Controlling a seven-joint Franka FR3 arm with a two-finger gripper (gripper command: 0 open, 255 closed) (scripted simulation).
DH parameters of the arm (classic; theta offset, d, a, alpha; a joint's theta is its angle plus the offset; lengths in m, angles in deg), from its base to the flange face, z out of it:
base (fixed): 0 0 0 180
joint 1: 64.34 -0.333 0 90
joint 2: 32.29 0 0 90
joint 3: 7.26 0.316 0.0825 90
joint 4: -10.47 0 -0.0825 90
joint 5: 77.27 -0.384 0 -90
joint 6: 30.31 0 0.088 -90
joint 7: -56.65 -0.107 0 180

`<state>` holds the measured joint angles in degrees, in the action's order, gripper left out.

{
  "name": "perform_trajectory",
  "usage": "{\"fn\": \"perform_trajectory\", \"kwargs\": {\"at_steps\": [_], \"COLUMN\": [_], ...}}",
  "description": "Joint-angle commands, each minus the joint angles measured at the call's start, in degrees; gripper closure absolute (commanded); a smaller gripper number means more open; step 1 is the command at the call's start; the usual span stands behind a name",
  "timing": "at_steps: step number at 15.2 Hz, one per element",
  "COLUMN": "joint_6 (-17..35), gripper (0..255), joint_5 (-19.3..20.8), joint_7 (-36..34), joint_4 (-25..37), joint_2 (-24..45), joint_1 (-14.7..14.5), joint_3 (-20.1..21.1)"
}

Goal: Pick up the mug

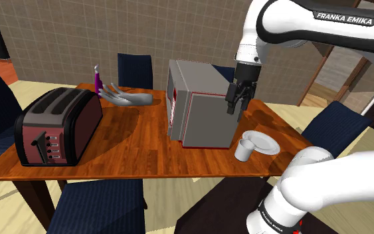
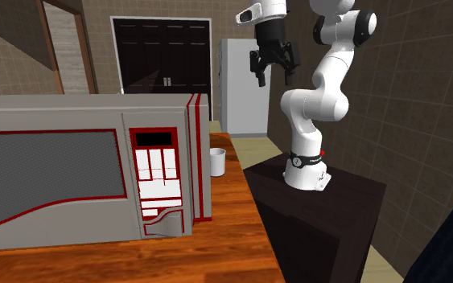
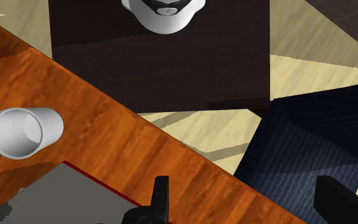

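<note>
The white mug (image 1: 244, 149) stands at the near edge of the table (image 1: 132, 143), just beside a plate (image 1: 265, 141) — not yet grasped. Beyond and above it, by the microwave (image 1: 202, 110), the gripper (image 1: 238, 106) hangs with fingers (image 3: 161, 198) wide apart and empty — seemingly the approach step; next it must centre over the mug and descend.

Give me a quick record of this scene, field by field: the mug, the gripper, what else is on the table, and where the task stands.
mug: white, upright on the wooden table, beside a white plate
gripper: open, empty, in the air above the table, close to the microwave
other items: dark red toaster at the table's far end from the mug
task status: mug not yet grasped
</note>
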<state>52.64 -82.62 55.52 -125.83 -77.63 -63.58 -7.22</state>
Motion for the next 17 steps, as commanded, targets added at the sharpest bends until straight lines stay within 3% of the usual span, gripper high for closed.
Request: {"fn": "perform_trajectory", "kwargs": {"at_steps": [1, 10, 17], "joint_6": [0.0, 13.5, 26.9], "gripper": [0, 0, 0], "joint_5": [0.0, 8.7, 16.9], "joint_7": [0.0, 9.4, 16.7], "joint_4": [0.0, -16.2, -25.3], "joint_2": [0.0, -5.1, -3.3], "joint_1": [0.0, 3.5, 7.9], "joint_3": [0.0, -6.5, -13.4]}}
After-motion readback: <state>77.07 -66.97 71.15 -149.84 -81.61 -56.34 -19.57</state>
